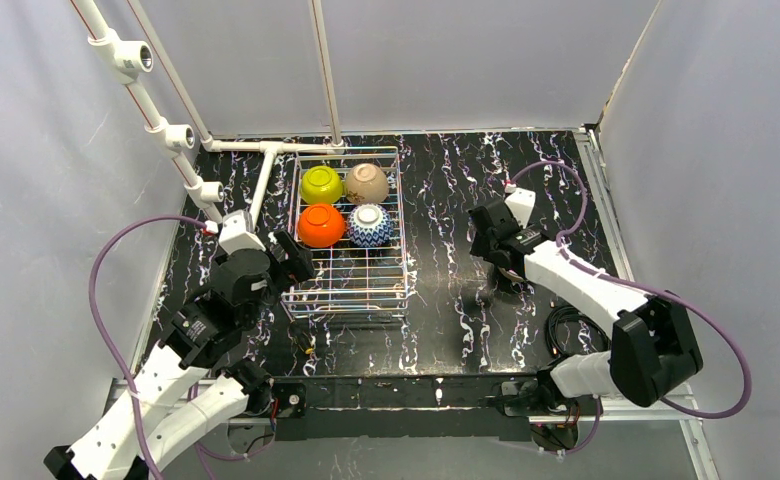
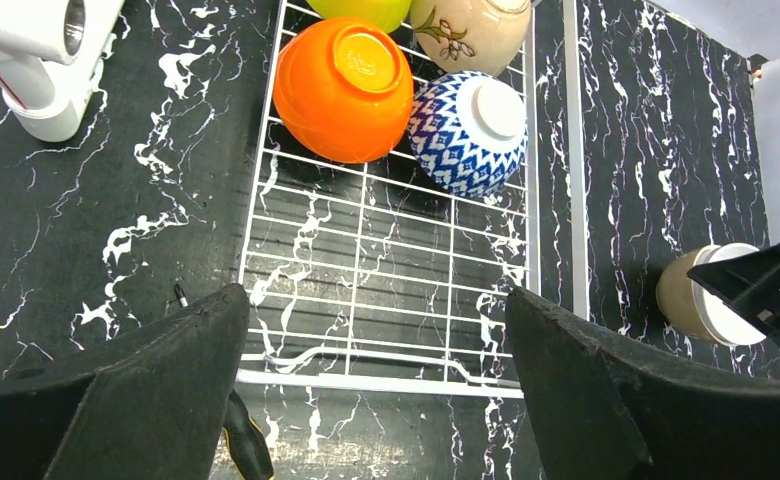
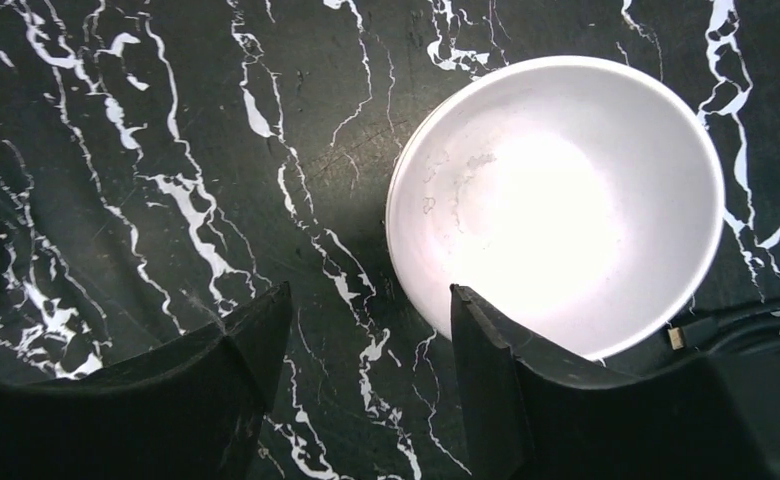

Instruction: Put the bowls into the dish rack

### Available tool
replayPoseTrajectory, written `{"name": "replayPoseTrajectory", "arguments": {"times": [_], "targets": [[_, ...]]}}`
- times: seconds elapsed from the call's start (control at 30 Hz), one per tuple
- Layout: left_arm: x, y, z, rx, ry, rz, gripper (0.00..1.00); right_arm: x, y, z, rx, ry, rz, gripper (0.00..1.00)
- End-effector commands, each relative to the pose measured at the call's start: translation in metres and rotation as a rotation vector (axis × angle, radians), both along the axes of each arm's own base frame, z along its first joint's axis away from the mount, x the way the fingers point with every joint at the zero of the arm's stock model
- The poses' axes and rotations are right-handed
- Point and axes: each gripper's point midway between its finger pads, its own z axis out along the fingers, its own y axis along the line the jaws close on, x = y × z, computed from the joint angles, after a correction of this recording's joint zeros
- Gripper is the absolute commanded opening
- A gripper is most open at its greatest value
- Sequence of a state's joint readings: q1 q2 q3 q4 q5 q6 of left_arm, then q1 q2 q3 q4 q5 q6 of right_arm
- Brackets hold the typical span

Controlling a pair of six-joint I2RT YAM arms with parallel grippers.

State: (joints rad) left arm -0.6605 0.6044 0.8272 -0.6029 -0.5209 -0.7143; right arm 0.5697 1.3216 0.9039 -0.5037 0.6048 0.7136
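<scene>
**Four bowls racked, a fifth on the table**

We see the black marbled table [image 1: 446,200] carrying the dish rack [image 1: 351,285]. The left gripper [image 2: 376,310] hangs over the rack's near end with its fingers spread around nothing. Right of the rack, the right gripper [image 3: 368,300] has its fingers apart astride the rim of a tan bowl [image 2: 688,295] sitting upright on the table. Upturned in the rack's far rows are the lime-yellow bowl [image 1: 321,184], beige bowl [image 1: 367,183], orange bowl [image 1: 321,225] and blue-and-white bowl [image 1: 370,225].

No text, label, brand, number or sign can be read in any view: nothing legible is found on the bowls [image 1: 321,225], the dish rack [image 1: 346,312] or the table [image 1: 446,200] beside the rack.
</scene>
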Motion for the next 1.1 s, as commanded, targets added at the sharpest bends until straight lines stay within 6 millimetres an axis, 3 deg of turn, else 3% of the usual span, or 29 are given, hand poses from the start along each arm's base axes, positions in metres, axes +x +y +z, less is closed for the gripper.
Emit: {"name": "replayPoseTrajectory", "arguments": {"times": [0.0, 0.13, 0.47, 0.6, 0.87, 1.07], "targets": [[0.002, -0.004, 0.004, -0.009, -0.005, -0.007, 0.98, 0.010, -0.002, -0.012, 0.041, -0.007, -0.033, 0.66], [0.004, -0.007, 0.005, -0.006, -0.006, -0.020, 0.98, 0.016, -0.004, -0.020, 0.045, -0.002, -0.004, 0.57], [0.000, -0.002, 0.002, 0.006, -0.006, -0.014, 0.98, 0.030, -0.003, -0.024, -0.013, 0.035, 0.077, 0.51], [-0.002, 0.007, 0.004, 0.022, -0.012, 0.017, 0.98, 0.032, -0.002, -0.015, -0.005, 0.028, 0.080, 0.33], [-0.002, 0.019, 0.004, 0.053, -0.014, 0.067, 0.98, 0.032, 0.005, 0.007, 0.053, -0.010, 0.111, 0.31], [-0.003, 0.023, 0.002, 0.073, -0.006, 0.081, 0.98, 0.034, 0.007, 0.017, 0.089, -0.043, 0.111, 0.11]]}}
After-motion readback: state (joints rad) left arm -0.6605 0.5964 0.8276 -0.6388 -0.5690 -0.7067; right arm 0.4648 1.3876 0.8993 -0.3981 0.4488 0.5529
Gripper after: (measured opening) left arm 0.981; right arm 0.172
